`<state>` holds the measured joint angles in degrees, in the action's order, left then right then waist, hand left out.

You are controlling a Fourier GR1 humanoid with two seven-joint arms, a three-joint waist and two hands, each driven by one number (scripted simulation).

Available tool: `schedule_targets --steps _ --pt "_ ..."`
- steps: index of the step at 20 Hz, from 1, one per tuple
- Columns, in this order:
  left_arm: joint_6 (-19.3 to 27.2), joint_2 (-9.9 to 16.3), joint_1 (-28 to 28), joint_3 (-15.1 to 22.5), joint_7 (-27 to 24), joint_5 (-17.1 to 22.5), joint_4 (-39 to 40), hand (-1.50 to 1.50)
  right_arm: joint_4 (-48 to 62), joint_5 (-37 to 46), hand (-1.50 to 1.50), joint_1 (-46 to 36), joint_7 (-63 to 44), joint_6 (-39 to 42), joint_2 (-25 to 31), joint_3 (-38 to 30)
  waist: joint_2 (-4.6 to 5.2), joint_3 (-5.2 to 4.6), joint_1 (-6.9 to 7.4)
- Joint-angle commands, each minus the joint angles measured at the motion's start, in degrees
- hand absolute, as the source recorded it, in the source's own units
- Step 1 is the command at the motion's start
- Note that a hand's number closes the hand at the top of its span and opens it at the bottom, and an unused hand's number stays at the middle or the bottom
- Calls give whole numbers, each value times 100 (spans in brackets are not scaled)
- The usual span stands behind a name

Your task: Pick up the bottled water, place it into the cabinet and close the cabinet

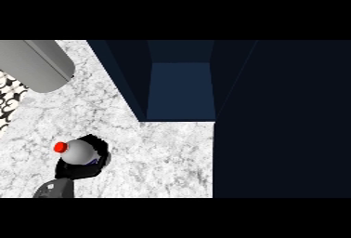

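Down in the lower left of the frame, the left hand (83, 168) is wrapped around the bottled water (77, 152), its black fingers (100, 148) curled round the bottle's right side and underneath it, so most of the body is hidden and only the pale rounded shoulder and the red cap (60, 147) poke out. The cap points toward the left edge of the frame, so the bottle is seen tilted rather than straight down its axis. Whether it touches the white marbled counter (165, 158) or is lifted off it, I cannot tell from this steep angle. A bit of grey forearm (53, 189) comes in at the bottom edge just below the hand. Up and to the right, well apart from the bottle, the dark blue cabinet (179, 88) stands open, its interior showing as a lighter blue panel in the upper middle of the frame, with dark walls either side. A big dark slab, the cabinet door (284, 121) as far as I can judge, fills the whole right side of the frame from top to bottom. In the upper left corner a grey cylinder (42, 65) slants across the counter's edge, with a patch of black-and-white patterned floor (9, 100) just beneath it. The right hand shows nowhere.
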<state>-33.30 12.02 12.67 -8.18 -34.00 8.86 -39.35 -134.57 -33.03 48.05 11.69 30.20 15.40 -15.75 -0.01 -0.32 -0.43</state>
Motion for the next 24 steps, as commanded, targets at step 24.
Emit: schedule_targets --steps 24 --pt "3564 -1199 16 1104 1456 507 -3354 150 -948 -827 -150 331 -366 -276 245 -482 -10 28 -3"
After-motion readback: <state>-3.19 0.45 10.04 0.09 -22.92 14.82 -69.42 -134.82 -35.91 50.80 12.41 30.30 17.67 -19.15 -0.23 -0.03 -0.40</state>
